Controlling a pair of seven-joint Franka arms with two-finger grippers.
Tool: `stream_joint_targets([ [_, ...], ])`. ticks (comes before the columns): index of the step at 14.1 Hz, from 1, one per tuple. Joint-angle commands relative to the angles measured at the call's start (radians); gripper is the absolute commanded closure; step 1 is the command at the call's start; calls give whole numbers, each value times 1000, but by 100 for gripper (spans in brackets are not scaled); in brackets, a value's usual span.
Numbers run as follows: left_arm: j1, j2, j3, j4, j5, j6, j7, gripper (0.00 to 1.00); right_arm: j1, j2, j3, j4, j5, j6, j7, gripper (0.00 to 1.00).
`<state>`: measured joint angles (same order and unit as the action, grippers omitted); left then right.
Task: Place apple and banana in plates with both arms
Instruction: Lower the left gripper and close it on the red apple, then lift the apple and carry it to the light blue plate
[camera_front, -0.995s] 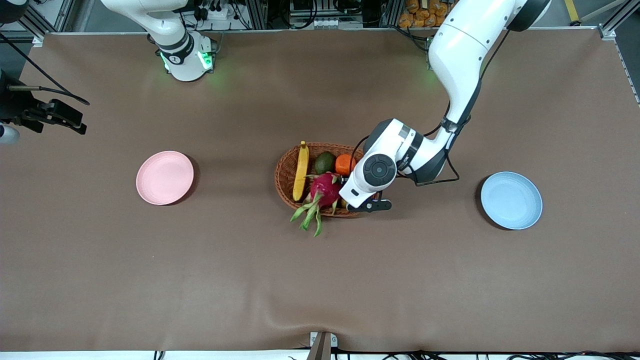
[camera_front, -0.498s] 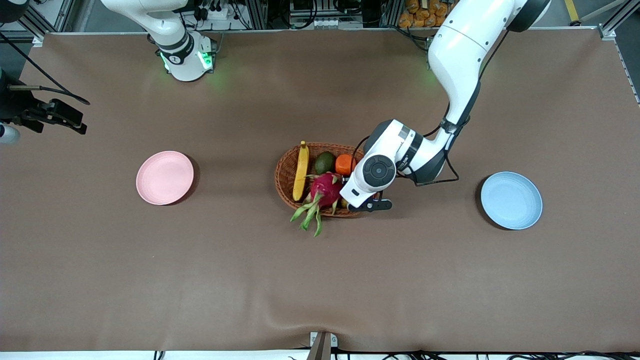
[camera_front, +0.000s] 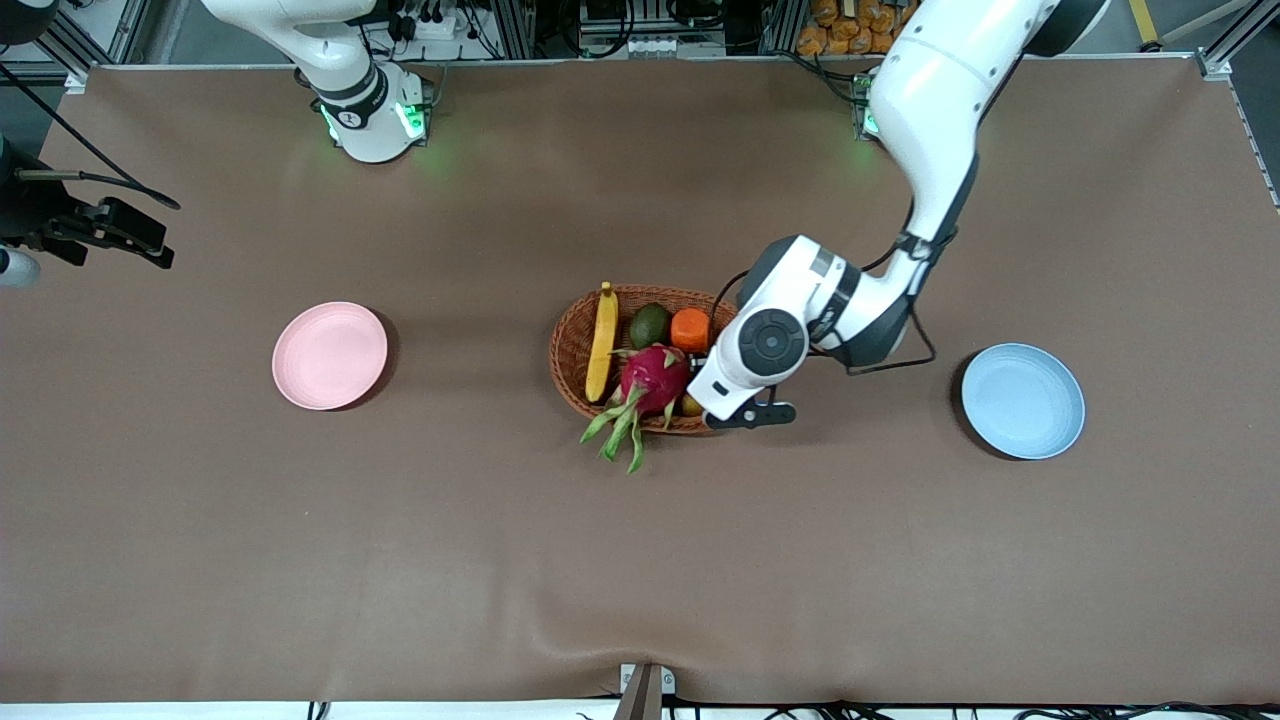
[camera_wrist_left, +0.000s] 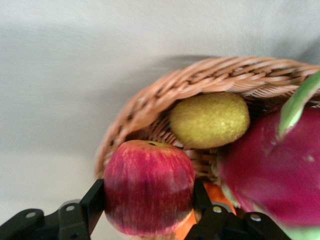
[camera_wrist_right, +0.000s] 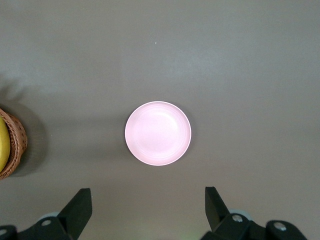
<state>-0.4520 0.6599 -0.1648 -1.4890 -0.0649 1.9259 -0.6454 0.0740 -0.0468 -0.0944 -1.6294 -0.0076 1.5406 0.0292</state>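
Across the brown cloth-covered table (camera_front: 640, 560), matte and faintly rippled near the front edge, the one thing that has changed over the last second is at the left arm's wrist: its gripper, wide open a moment ago, has closed, and the wrist has drifted slightly toward the left arm's end of the table. The left gripper (camera_wrist_left: 149, 205) now clamps the apple (camera_wrist_left: 149, 187) between its black fingers (camera_wrist_left: 92, 202) at the rim of the oval woven basket (camera_front: 575, 345), so the pick looks made and a lift toward the pale blue plate (camera_front: 1023, 400) is likely next. The right arm waits high, its gripper (camera_wrist_right: 148, 210) spread wide and holding nothing, over the table just beside the pale pink plate (camera_front: 330, 355). Both plates are round, smooth and shallow, well apart from the basket between them. The basket's wicker is coarse, tan and ribbed. In it, the banana (camera_front: 602, 340), long, yellow and gently curved, lies along the side toward the right arm's end. The dragon fruit (camera_front: 650, 380) is glossy pink with green scales trailing over the rim. The apple is round, red-streaked and waxy; beside it sits a dull, pebbly yellow-green fruit (camera_wrist_left: 210, 119).
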Motion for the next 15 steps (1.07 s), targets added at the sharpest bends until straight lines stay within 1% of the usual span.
stream_joint_targets([
  [1, 30, -91, 1, 0, 19, -68, -3, 65, -10, -11, 1, 3, -9, -11, -9, 0],
  [3, 56, -123, 7, 3, 22, -85, 1, 65, -7, -11, 1, 5, -9, -10, -9, 0],
  [4, 84, -137, 5, 3, 22, -90, 38, 65, -3, -11, 1, 5, -9, -10, -9, 0],
  [6, 165, -166, 7, -11, 22, -122, 209, 65, -2, -11, 1, 5, -9, -10, -9, 0],
  [8, 278, -168, 1, -11, 40, -137, 372, 65, -2, -11, 1, 5, -9, -10, -8, 0],
  [9, 298, -164, 2, -11, 43, -139, 424, 65, -2, -11, 1, 5, -9, -10, -8, 0],
  [10, 306, -160, 8, -11, 63, -139, 453, 65, -2, -11, 2, 5, -9, -8, -8, 0],
  [12, 343, -157, 7, -29, 179, -136, 469, 67, -2, -11, 1, 5, -8, -10, -8, 0],
  [13, 351, -157, 7, -40, 209, -133, 481, 66, -2, -11, 1, 5, -9, -10, -8, 0],
  [15, 429, -164, -1, -86, 221, -99, 585, 65, -5, -11, 1, 3, -8, -13, -8, 0],
])
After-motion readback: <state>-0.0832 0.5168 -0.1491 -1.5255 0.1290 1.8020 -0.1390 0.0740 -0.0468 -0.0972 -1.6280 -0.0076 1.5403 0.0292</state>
